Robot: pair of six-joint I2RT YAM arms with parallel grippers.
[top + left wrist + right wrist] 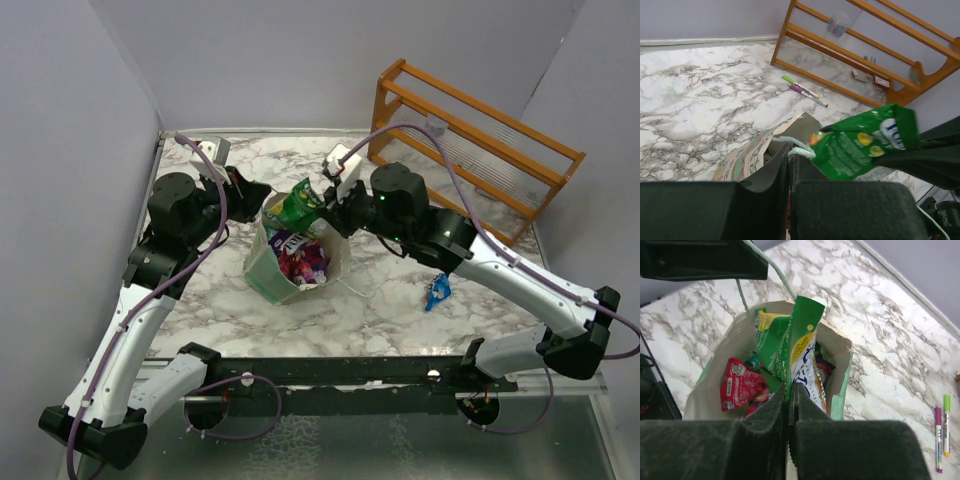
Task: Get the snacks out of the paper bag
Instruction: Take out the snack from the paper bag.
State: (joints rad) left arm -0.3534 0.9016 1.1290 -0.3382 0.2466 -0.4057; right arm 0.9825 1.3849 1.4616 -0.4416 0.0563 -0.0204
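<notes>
My right gripper (790,392) is clamped tight on a green packet (801,335), held half above the paper bag (722,360). My left gripper (789,165) pinches the cord handle (792,142). A red packet (740,382) and others sit inside, so most of the job is left.

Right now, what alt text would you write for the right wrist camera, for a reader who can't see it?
The right gripper is shut on a green snack packet above the open paper bag, where a red packet and others lie inside. The bag stands on a marble table, with two marker pens lying at lower right.
</notes>
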